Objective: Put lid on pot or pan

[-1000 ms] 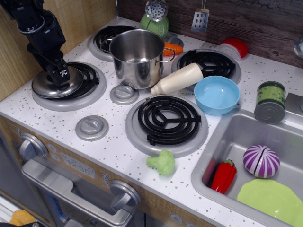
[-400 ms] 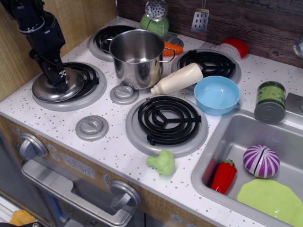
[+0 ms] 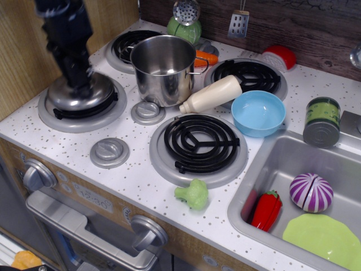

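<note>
Steel lid (image 3: 79, 93) under the pincer (image 3: 80, 84) on the left burner (image 3: 82, 110).
The lid sits dome-up and about level over the near-left burner of the stove (image 3: 141, 175), its axis vertical; whether it rests on the coil or is just lifted cannot be told. The blurred black arm comes straight down from the top left onto its centre; the pincer seems to pinch the knob, but blur hides the fingers. The pot (image 3: 163, 68) stands upright, mouth open, to the right and farther back.

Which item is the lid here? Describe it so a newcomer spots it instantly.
Start at the front-left burner of the stove. The lid sits over it, under the blurred claw. It is a domed, shiny steel disc, wider than the flat grey knob discs nearby.
</note>
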### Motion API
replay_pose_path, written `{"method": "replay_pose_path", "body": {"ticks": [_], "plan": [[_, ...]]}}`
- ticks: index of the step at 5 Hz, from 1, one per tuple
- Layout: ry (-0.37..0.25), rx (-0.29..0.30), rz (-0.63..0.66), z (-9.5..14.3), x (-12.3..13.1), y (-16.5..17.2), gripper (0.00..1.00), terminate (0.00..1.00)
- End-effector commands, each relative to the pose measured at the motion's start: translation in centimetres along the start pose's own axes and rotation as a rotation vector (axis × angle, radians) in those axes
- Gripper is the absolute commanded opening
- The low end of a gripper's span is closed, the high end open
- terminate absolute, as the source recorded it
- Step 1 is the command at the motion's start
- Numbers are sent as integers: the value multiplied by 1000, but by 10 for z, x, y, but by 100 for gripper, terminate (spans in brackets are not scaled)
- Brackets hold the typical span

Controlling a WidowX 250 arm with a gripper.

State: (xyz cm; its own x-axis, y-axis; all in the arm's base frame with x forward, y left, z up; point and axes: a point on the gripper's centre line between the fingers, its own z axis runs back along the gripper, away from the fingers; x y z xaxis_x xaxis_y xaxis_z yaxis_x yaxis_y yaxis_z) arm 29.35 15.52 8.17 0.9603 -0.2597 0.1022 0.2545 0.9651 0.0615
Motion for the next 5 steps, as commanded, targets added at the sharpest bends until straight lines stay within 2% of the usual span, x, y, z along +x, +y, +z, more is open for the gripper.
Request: {"method": "replay_pose_path", "body": {"ticks": [1, 2, 3, 5], "plan": [[-48, 122, 38, 71, 35, -22, 0, 0], [-42, 180, 1, 88, 50, -24, 0, 0], [-101, 231, -74, 82, 71, -23, 0, 0], [-153, 148, -96, 53, 92, -22, 0, 0]]}}
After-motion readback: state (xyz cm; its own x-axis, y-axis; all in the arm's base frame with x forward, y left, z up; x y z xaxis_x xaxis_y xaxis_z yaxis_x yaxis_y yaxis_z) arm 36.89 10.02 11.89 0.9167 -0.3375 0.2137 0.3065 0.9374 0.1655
